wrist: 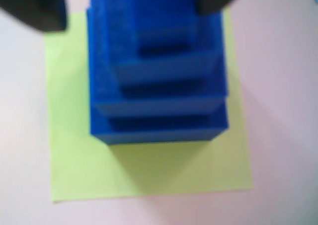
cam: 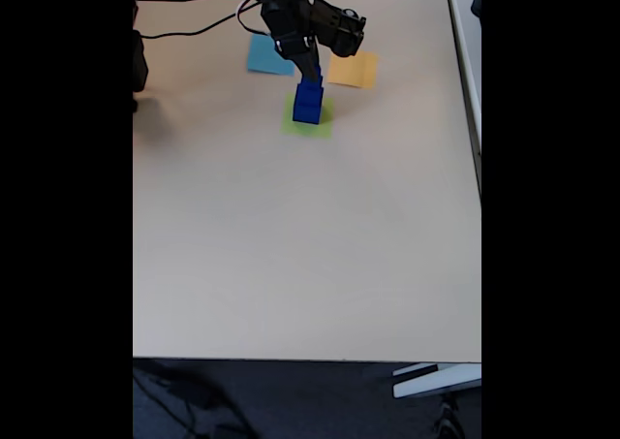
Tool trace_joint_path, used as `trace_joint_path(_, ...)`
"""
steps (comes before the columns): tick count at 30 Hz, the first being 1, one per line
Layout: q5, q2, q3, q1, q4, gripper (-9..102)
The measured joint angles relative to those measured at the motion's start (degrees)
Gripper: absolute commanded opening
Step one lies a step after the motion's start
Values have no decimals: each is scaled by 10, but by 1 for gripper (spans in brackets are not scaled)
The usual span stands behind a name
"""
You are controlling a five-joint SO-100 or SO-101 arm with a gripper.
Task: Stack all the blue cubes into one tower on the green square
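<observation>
- Up top in the wrist view, the gripper (wrist: 131, 9) straddles the topmost of the blue cubes (wrist: 159, 81), one dark finger (wrist: 37, 9) standing clear at its left and the other touching its right edge; spread, not clamping.
- Below it, the cubes form a stepped tower, widest at the bottom.
- That tower stands on the green square (wrist: 149, 168), toward its far edge.
- Beyond, in the fixed view, a light-blue square (cam: 268, 57) and an orange-yellow square (cam: 353, 69) lie on the beige table (cam: 310, 245).

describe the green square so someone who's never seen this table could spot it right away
On the pale table, look near the far edge, where three flat paper squares lie close together under the arm's claw. The green square is the nearest of the three. Unlike the light-blue square and orange square, it carries a tower of blue cubes.
</observation>
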Motion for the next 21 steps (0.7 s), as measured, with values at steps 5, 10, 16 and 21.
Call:
trace_joint_path(5, 0, 0, -14, -1, 0, 12)
trace_joint_path(10, 0, 0, -40, -8, 0, 12)
trace_joint_path(16, -4, -10, -82, -12, 0, 10)
trace_joint_path(21, -40, -25, -123, -14, 0, 6)
